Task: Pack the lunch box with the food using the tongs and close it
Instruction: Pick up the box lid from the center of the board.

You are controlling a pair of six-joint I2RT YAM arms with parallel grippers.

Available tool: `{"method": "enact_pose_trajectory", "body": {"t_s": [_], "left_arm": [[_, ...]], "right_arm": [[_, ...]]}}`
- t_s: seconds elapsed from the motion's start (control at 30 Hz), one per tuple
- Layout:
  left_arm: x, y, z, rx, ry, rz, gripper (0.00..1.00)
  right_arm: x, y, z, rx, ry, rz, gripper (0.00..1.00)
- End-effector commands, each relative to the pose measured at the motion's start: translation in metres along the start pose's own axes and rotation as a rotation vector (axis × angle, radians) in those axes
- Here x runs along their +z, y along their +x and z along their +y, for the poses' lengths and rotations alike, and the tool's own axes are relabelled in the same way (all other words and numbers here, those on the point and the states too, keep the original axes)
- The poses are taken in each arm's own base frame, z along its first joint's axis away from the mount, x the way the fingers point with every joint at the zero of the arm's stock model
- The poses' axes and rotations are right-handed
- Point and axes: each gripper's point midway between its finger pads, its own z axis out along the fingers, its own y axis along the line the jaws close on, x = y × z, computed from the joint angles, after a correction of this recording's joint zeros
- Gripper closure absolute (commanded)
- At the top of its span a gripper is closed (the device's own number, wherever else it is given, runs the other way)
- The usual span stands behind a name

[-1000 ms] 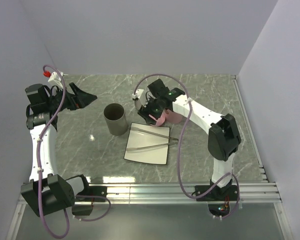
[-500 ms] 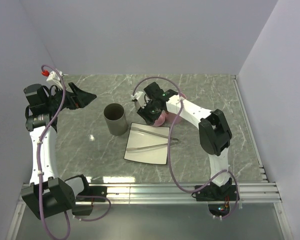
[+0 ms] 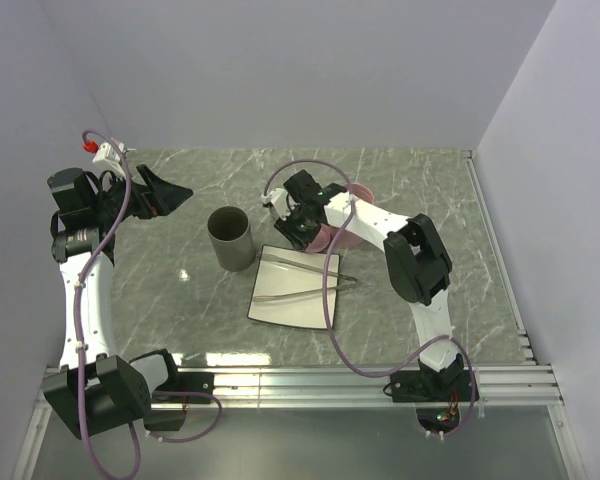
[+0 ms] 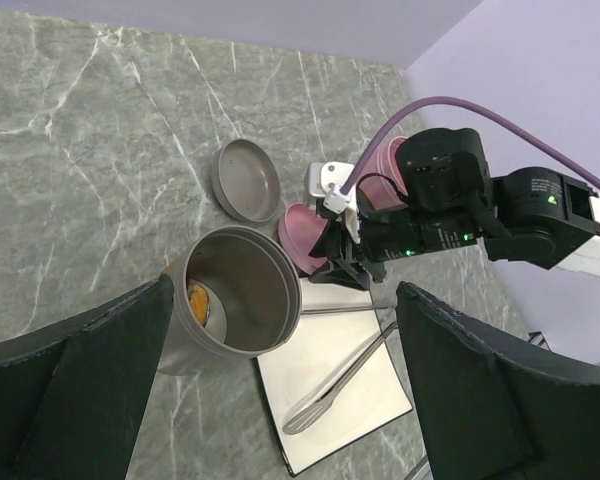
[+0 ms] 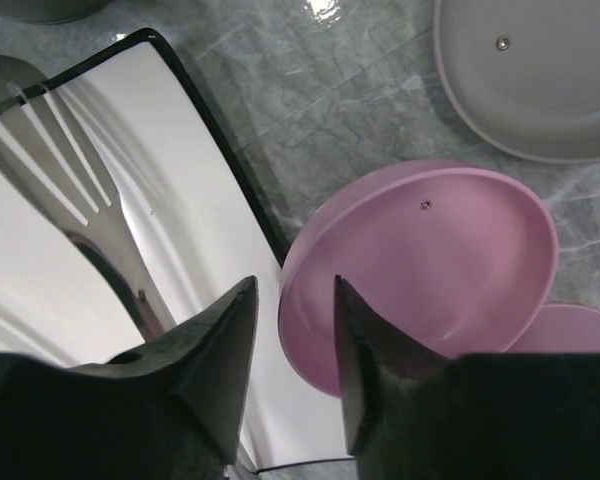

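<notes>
The lunch box is an open grey cylinder left of the white plate. An orange piece of food lies inside it. The silver tongs lie spread on the plate. My right gripper hangs low at the plate's far edge. Its jaws stand partly open astride the rim of a tilted pink lid, with a gap still showing on the left side. My left gripper is wide open and holds nothing, raised at the far left, left of the lunch box.
A round grey lid lies flat beyond the lunch box. A pink cup stands behind the pink lid, partly hidden by the right arm. The walls close in at the back and both sides.
The right gripper's jaws have narrowed around the pink lid's rim, and the right arm's elbow has swung left and closer to the lid. The left arm has not moved.
</notes>
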Motion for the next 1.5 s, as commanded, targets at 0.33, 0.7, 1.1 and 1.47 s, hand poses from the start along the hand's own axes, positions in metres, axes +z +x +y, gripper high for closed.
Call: {"method": "enact_pose_trajectory", "body": {"t_s": [0.33,0.7,1.1,1.47], "left_arm": [[-0.006,-0.013,-0.009,0.057,0.006,-0.046,0.01],[-0.021,-0.028,-0.04,0.167,0.071,-0.117,0.01],[-0.047,-0.038,-0.111,0.492,0.313,-0.327,0.04],[-0.034,-0.058,-0.188,0.207,0.548,-0.453,0.05]], "right_arm": [[-0.025,-0.043,-0.012,0.047,0.02,-0.126,0.95],[-0.179,-0.132,0.029,0.115,-0.304,-0.507,1.0],[-0.354,-0.145,0.06,0.165,-0.862,-0.861,1.0],[-0.426,-0.135,0.072,0.35,-1.089,-1.122,1.0]]}}
